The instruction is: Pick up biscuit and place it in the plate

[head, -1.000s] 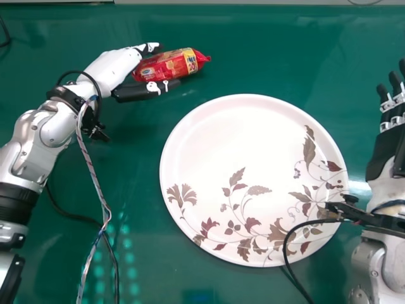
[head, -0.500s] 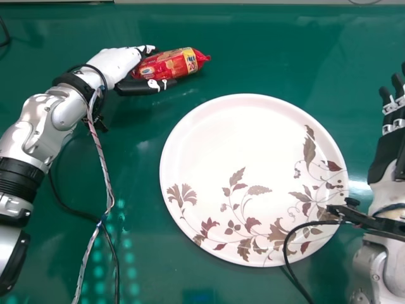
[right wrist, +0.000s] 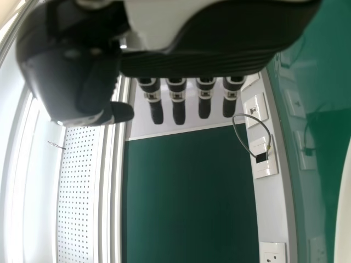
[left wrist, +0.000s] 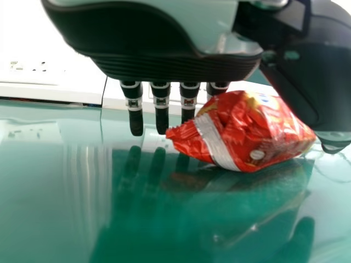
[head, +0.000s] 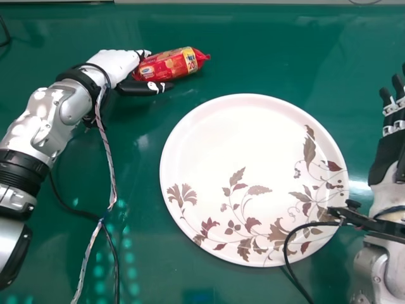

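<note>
One biscuit pack (head: 169, 64) sits beyond the plate (head: 234, 133), off its left side, between the left hand's (head: 117, 65) straight fingers and thumb. The left wrist view adds a silvery band (left wrist: 216, 143). One plate, two hands: right hand (head: 388, 151) on the plate's right, fingers straight too.

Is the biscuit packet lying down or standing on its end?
Lying down: the biscuit packet rests on its long side on the green table, beside the left hand.
</note>
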`<action>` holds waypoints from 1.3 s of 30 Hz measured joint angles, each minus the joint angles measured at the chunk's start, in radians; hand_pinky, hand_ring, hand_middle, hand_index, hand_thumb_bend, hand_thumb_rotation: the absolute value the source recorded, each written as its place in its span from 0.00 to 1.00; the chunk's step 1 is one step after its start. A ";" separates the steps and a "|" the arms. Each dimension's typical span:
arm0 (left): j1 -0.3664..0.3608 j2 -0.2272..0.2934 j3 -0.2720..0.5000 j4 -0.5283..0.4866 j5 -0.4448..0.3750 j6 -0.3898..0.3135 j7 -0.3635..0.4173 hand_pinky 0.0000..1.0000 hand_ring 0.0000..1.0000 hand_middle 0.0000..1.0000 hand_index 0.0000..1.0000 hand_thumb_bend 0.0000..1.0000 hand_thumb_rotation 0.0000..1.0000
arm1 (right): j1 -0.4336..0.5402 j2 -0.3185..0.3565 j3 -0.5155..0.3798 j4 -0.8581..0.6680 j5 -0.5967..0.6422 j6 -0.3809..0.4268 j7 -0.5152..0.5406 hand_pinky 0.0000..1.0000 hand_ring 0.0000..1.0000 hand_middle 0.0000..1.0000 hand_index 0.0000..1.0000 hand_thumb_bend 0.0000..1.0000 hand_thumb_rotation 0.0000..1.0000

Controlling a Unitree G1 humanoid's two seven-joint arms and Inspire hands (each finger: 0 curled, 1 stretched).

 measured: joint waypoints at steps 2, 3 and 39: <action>-0.022 0.000 -0.012 0.027 0.010 -0.023 0.007 0.80 0.79 0.80 0.80 0.74 0.06 | 0.005 0.003 0.001 0.000 0.002 -0.002 0.000 1.00 1.00 1.00 1.00 0.11 0.42; -0.038 0.001 -0.016 0.050 0.011 -0.044 0.016 0.67 0.71 0.74 0.74 0.70 0.03 | 0.007 0.003 0.001 0.000 0.002 -0.002 0.001 1.00 1.00 1.00 1.00 0.11 0.42; 0.087 0.063 0.079 -0.106 -0.080 -0.278 0.253 0.06 0.11 0.47 0.49 0.52 0.00 | 0.016 0.014 0.006 0.008 0.010 -0.031 -0.007 1.00 1.00 1.00 1.00 0.12 0.46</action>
